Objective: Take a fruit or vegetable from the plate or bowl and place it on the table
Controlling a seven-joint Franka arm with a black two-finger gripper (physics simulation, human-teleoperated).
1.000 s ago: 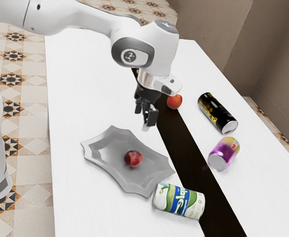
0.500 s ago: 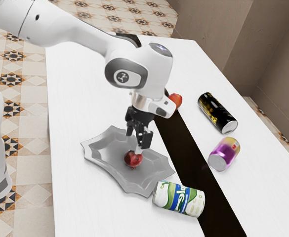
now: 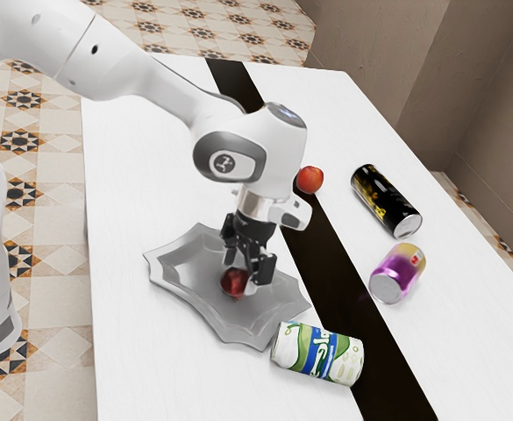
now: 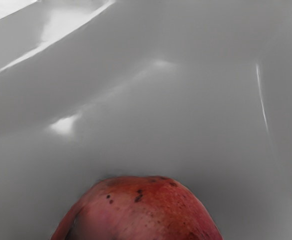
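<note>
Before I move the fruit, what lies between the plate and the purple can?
Bare tabletop: its black strip runs between the plate and the purple can, as the exterior view shows.

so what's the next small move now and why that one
Probably close the gripper gently on the red fruit, before any lift. In the exterior view the fingers are apart and low over the grey plate, with a fingertip right beside the fruit, and the wrist view has the fruit large at its lower edge, so it looks just under the hand.
</note>
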